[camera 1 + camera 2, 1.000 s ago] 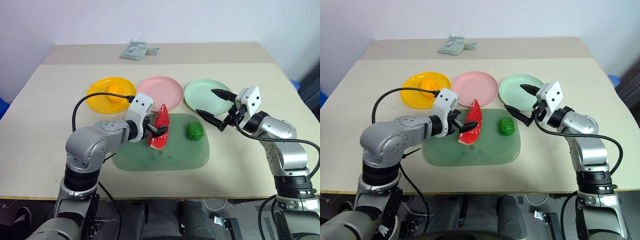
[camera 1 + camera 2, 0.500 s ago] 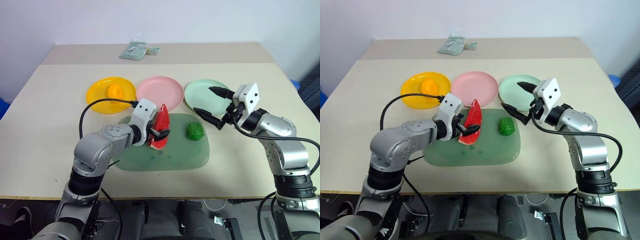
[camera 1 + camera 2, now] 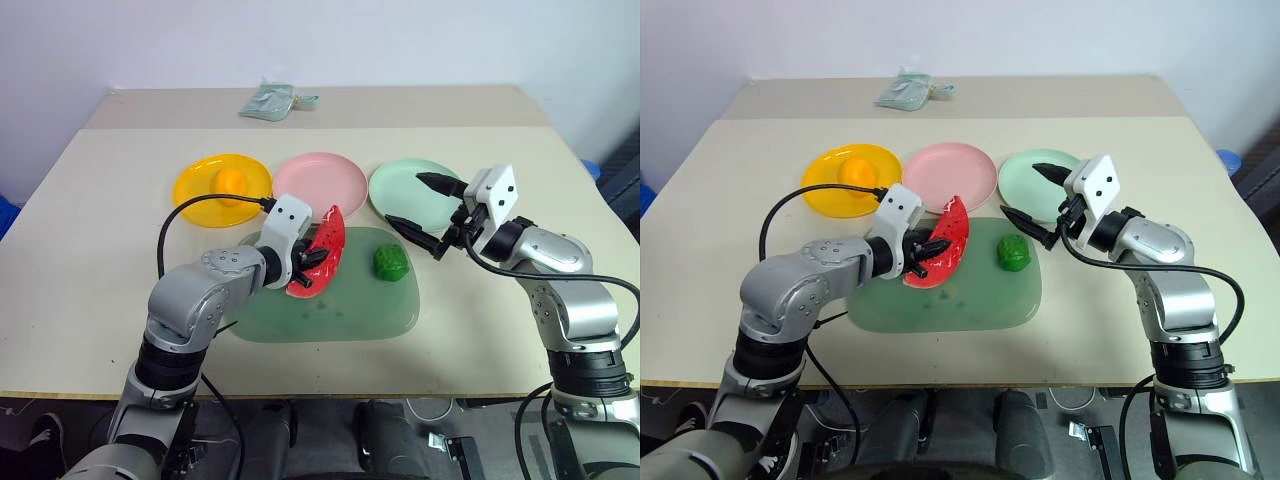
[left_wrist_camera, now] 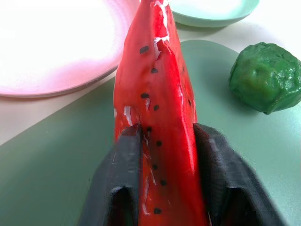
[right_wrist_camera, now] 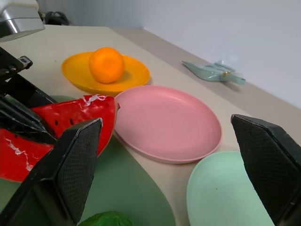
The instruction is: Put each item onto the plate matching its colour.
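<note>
From the head camera I see a pale beige worktop (image 3: 90,260) with a second, similar one butted against its far edge, and a plain white wall behind both. A small crumpled packet (image 3: 268,101) lies on the far one. Three plates sit in a row: the yellow plate (image 3: 195,190) with the orange fruit (image 3: 231,183) on it, the pink plate (image 3: 322,182) bare, and the mint plate (image 3: 410,192) bare. Nearer to me lies the green mat (image 3: 340,310). My left hand (image 3: 312,268) is clamped on the watermelon wedge (image 3: 328,252), which tilts over the mat's far left part, just short of the pink plate. The bumpy green vegetable (image 3: 390,262) rests on the mat's right side. My right hand (image 3: 428,215) hangs over the near edge of the mint plate, fingers spread wide, gripping nothing.

In the left wrist view, both black fingers (image 4: 127,165) press the wedge's red flanks, with mat beneath and the pink plate beyond.

In the right wrist view, the spread fingers (image 5: 80,165) frame the pink plate, with the fruit on its yellow plate and the wall behind.
</note>
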Robot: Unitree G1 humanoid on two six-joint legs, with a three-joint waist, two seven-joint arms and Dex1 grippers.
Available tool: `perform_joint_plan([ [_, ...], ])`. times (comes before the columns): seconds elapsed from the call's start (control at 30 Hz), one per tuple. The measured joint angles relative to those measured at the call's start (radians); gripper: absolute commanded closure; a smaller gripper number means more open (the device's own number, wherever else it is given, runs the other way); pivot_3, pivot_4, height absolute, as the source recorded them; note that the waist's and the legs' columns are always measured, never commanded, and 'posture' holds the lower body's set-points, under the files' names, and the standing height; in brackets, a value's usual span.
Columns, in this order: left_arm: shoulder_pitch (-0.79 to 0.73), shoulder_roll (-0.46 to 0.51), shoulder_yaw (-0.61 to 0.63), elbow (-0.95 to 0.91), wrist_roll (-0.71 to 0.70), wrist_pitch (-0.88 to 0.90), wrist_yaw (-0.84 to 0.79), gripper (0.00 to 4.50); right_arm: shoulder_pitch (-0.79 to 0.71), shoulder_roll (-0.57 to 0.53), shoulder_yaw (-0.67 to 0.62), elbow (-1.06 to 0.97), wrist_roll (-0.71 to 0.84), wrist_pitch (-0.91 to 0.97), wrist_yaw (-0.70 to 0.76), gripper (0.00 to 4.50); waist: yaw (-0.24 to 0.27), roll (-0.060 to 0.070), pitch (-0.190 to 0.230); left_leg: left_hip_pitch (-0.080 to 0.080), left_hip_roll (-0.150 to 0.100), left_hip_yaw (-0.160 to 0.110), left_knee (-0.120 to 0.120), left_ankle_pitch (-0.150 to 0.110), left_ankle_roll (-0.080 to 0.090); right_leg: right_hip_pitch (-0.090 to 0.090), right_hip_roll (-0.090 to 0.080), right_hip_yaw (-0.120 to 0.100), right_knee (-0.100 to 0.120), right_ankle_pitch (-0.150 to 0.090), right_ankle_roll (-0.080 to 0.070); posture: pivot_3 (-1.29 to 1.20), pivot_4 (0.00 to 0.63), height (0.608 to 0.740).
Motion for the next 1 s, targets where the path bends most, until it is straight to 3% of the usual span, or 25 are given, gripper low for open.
perform_joint_plan([
  [0.23, -0.021, -0.003, -0.004, 0.06, 0.027, -0.077, -0.002, 3.95, -0.008, 0.003, 0.001, 0.0, 0.003, 0.004, -0.005, 0.0, 0.001, 0.0, 0.0, 0.0, 0.0, 0.0, 0.0, 0.0, 0.0, 0.0, 0.0, 0.0, 0.0, 0.0, 0.0, 0.0, 0.15, 0.74],
  [0.53, -0.176, -0.031, 0.072, 0.25, 0.068, -0.261, -0.001, 3.95, -0.036, 0.02, 0.001, -0.001, 0.032, 0.024, -0.012, 0.0, 0.0, 0.0, 0.0, 0.0, 0.0, 0.0, 0.0, 0.0, 0.0, 0.0, 0.0, 0.0, 0.0, 0.0, 0.0, 0.0, 0.15, 0.74],
  [0.67, -0.277, -0.044, 0.075, 0.455, 0.132, -0.419, -0.001, 3.95, -0.044, 0.028, 0.007, 0.0, 0.034, 0.026, -0.017, 0.0, 0.001, 0.0, 0.0, 0.0, 0.0, 0.0, 0.0, 0.0, 0.0, 0.0, 0.0, 0.0, -0.001, 0.0, 0.0, 0.0, 0.15, 0.74],
  [0.9, -0.511, -0.116, 0.055, 1.009, 0.258, -0.835, -0.07, 3.95, -0.058, 0.032, 0.018, 0.004, 0.031, 0.02, -0.02, 0.0, 0.001, 0.0, 0.0, -0.001, -0.001, 0.001, 0.0, 0.0, 0.001, 0.0, 0.0, 0.0, -0.002, 0.0, 0.001, 0.0, 0.15, 0.74],
  [1.0, -0.562, -0.158, 0.094, 1.208, 0.259, -0.95, -0.072, 2.67, -0.054, 0.029, 0.017, 0.002, 0.03, 0.02, -0.021, 0.0, -0.003, 0.0, 0.0, -0.001, -0.001, 0.001, 0.0, -0.001, 0.001, -0.001, 0.0, 0.0, -0.002, 0.0, 0.001, 0.0, 0.15, 0.74],
])
